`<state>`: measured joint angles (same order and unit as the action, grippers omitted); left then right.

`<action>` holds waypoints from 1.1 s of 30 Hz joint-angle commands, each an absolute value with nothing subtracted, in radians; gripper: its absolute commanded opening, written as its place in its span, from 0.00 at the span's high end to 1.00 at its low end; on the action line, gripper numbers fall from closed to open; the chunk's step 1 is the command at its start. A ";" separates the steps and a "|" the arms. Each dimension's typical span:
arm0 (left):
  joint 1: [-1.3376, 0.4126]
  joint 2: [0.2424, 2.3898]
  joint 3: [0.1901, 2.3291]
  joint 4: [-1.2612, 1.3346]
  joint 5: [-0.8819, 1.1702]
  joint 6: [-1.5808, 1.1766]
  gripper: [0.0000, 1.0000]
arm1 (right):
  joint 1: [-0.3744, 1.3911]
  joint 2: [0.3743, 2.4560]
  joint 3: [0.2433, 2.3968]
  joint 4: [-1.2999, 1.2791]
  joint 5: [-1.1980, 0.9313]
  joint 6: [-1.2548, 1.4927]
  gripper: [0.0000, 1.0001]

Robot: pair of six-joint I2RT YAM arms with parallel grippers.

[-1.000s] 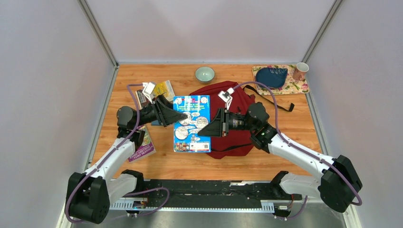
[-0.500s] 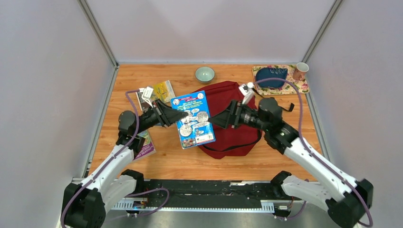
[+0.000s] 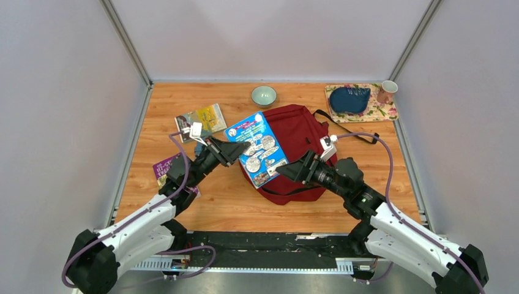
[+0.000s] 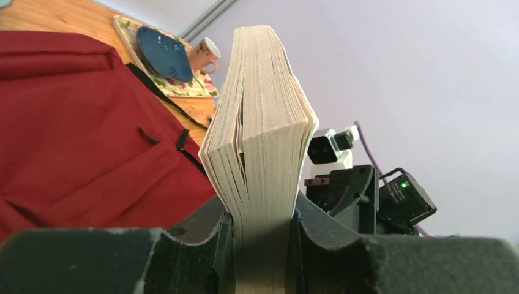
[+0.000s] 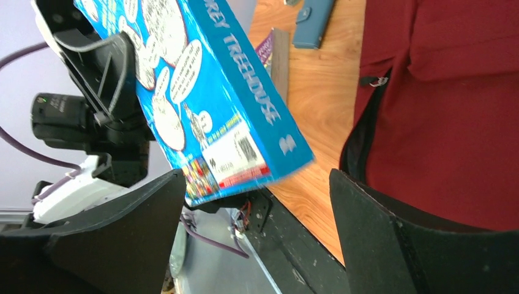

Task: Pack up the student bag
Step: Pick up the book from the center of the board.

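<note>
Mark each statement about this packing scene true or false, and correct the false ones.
1. The left gripper clamps the blue book. True.
2. The right gripper is shut on a strap. False: it is open and holds nothing.
3. The blue book is inside the student bag. False: it is held up, tilted, outside it.
4. A cup stands on the floral mat beside the dark blue pouch. True.
5. The bowl sits inside the bag. False: it stands on the table beyond the bag.
</note>
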<state>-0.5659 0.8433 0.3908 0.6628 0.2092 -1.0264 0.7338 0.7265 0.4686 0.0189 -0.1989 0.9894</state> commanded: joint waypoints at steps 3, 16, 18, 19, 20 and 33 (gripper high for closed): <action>-0.673 0.916 0.410 0.922 0.057 -1.060 1.00 | 0.741 0.790 0.431 0.371 -0.152 1.106 0.09; -0.726 0.989 0.338 1.169 -0.063 -1.100 1.00 | 0.758 0.850 0.425 0.474 -0.170 1.172 0.11; -0.726 1.009 0.333 1.201 -0.060 -1.114 1.00 | 0.761 0.853 0.425 0.485 -0.175 1.175 0.21; -0.729 1.015 0.336 1.206 -0.045 -1.118 1.00 | 0.764 0.856 0.426 0.498 -0.179 1.177 0.27; -0.729 1.025 0.344 1.207 -0.032 -1.123 1.00 | 0.764 0.864 0.425 0.508 -0.186 1.180 0.38; -0.727 1.055 0.641 0.302 0.212 -0.677 0.36 | 0.761 0.525 0.586 -0.137 0.250 0.896 1.00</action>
<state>-0.7181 1.0695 0.4610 0.7891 0.1097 -0.9955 0.7628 0.6529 0.4572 0.1570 -0.0704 1.0718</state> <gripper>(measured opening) 0.609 0.264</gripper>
